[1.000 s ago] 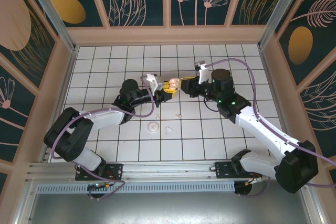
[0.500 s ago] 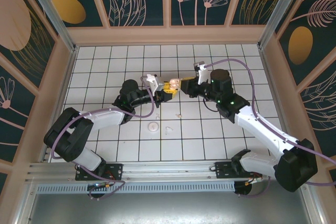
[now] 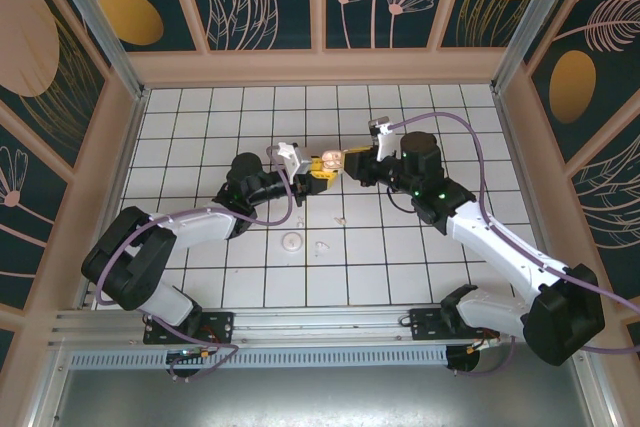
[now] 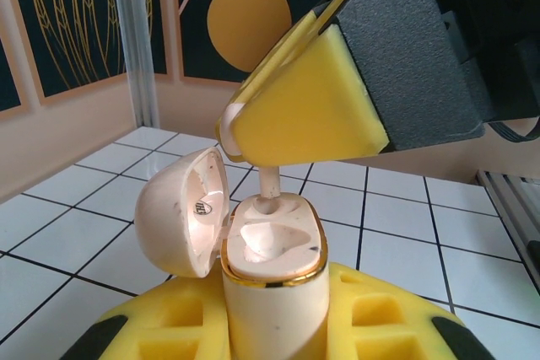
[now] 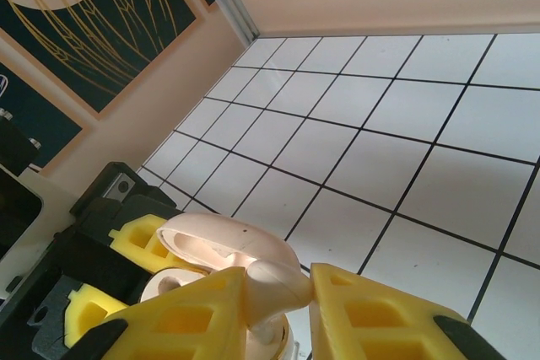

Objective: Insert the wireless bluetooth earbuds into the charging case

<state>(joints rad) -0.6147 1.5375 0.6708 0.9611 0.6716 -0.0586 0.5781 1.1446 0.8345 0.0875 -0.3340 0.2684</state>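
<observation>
The left gripper (image 4: 274, 336) is clamping the open case (image 4: 272, 250) upright. The right gripper (image 5: 278, 318) is pinching an earbud (image 5: 272, 282) over it.

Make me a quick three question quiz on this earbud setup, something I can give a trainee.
1. True or false: the charging case clamped in the left gripper has its lid swung open.
2. Pick one: the earbud just above the case is pinched by A, the left gripper; B, the right gripper; C, nothing at all.
3. Fill in the blank: the flat white disc lies loose on the tiled ___.

Key
1. True.
2. B.
3. table.
</observation>
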